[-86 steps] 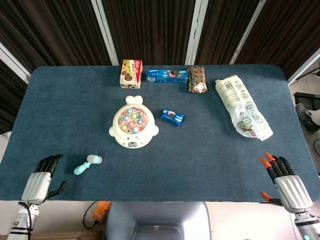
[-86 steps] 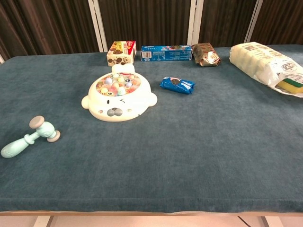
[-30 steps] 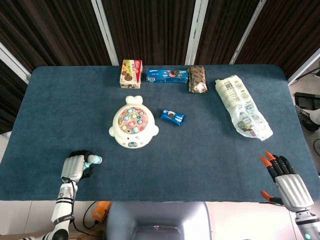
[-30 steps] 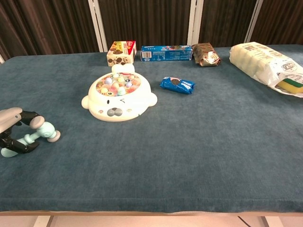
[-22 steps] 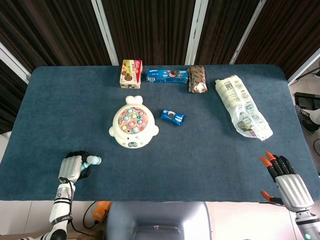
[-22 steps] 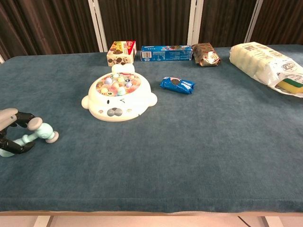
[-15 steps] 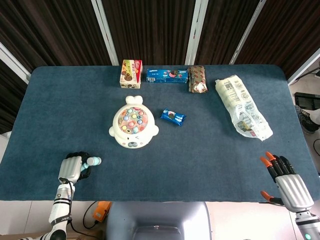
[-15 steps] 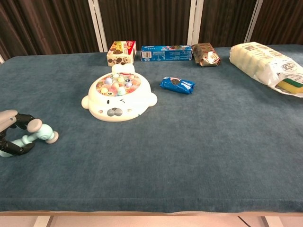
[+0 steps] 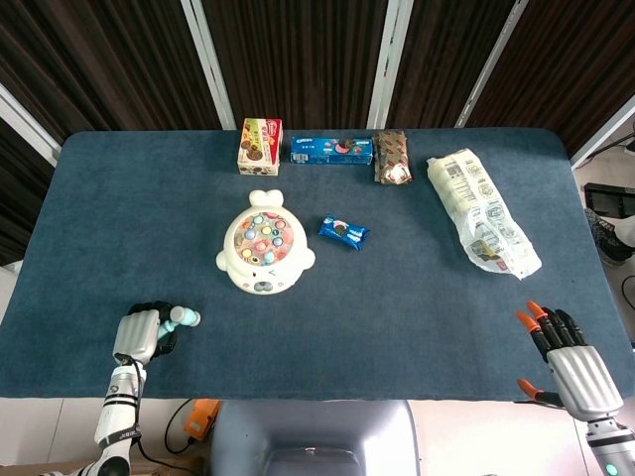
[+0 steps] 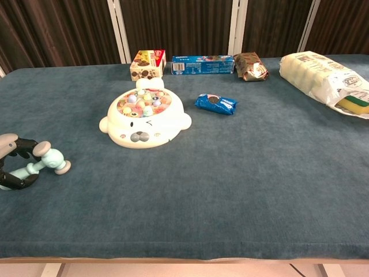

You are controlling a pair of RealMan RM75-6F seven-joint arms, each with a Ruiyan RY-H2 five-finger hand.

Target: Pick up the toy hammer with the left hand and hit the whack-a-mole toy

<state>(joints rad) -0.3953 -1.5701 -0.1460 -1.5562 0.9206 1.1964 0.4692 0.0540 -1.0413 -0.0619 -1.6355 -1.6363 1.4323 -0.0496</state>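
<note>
The pale mint toy hammer (image 10: pixel 47 160) lies near the table's front left edge, its head (image 9: pixel 183 317) pointing right. My left hand (image 9: pixel 140 333) (image 10: pixel 11 162) has its fingers curled around the hammer's handle, which is mostly hidden under them. The white whack-a-mole toy (image 9: pixel 265 255) (image 10: pixel 144 118), with coloured pegs on top, sits further back and to the right of the hammer, apart from it. My right hand (image 9: pixel 570 363) rests at the front right corner, fingers apart, holding nothing.
A blue cookie packet (image 9: pixel 343 232) lies right of the mole toy. Along the back edge stand a snack box (image 9: pixel 260 146), a long blue cookie box (image 9: pixel 331 151) and a brown wrapper (image 9: pixel 392 158). A large plastic bag (image 9: pixel 481 211) lies at the right.
My left hand came in from the front left corner and closed around the hammer's handle. Over the last second the hand and hammer shifted slightly left. The right hand stayed still.
</note>
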